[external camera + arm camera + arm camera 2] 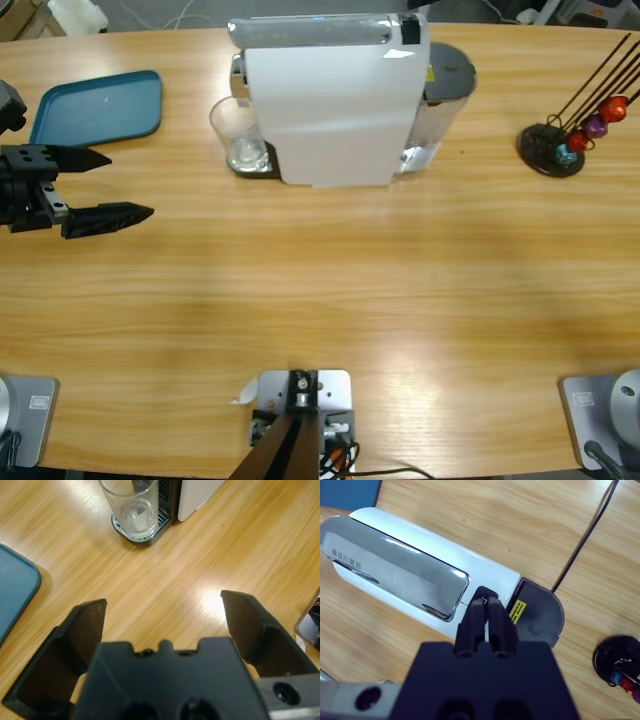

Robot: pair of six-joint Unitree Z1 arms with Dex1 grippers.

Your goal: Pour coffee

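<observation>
Coffee (pixel 139 522) is not yet in the glass (pixel 240 133) while the right tool (pixel 487 611), clenched, is pressing the machine's (pixel 335 100) button (pixel 485 594) and the left tool (pixel 122 185) is waiting released.

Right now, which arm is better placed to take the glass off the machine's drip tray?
Probably left. The left gripper is open, off to the glass's side, aimed at it. The right gripper is shut above the coffee machine's top.
</observation>
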